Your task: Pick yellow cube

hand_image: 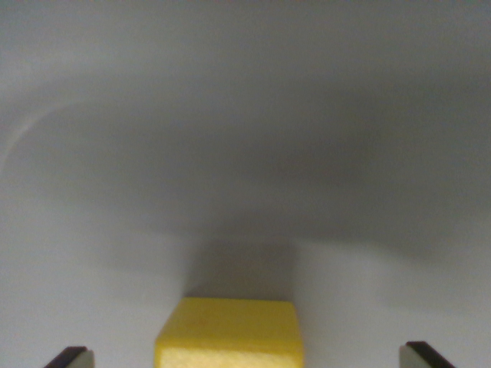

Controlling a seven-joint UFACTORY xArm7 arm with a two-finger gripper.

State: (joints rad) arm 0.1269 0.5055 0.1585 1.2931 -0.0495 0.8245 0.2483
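While the yellow cube (pixel 228 334) sat on the pale surface (pixel 245 153) at the bottom of the wrist view, the gripper (pixel 244 356) straddled it; its fingers (pixel 70 357) were spread, clear of both sides; closing and lifting seemingly remained.

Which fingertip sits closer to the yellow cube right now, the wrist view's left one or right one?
The left fingertip. Only a narrow strip of grey surface separates it from the yellow cube, while the right fingertip stands off across a clearly wider gap.
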